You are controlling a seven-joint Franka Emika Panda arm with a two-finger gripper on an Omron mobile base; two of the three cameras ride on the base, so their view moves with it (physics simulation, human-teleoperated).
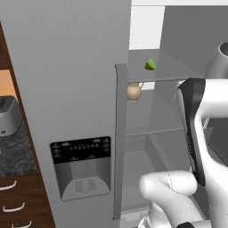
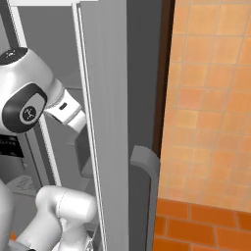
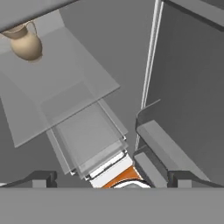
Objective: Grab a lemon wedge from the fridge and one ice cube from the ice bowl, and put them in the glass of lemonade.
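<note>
The lemon wedge (image 1: 150, 64) lay on the upper shelf (image 1: 171, 67) of the open fridge (image 1: 67, 67), in the upper right of the left base view. Just under it, on the next shelf, stood a tan jug (image 1: 133, 91); in my hand view the jug was in the upper left corner. My gripper (image 3: 111, 181) was in front of the shelves, at the bottom of the hand view, with the fingers (image 3: 41, 178) spread wide and holding nothing. In the door at the left was the black dispenser (image 1: 81, 167).

Light-grey fridge (image 1: 67, 67), yellow-green lemon wedge (image 1: 150, 65), tan jug (image 1: 133, 91), perhaps dark-veined counter (image 1: 15, 153), orange tiled wall (image 2: 211, 98).
</note>
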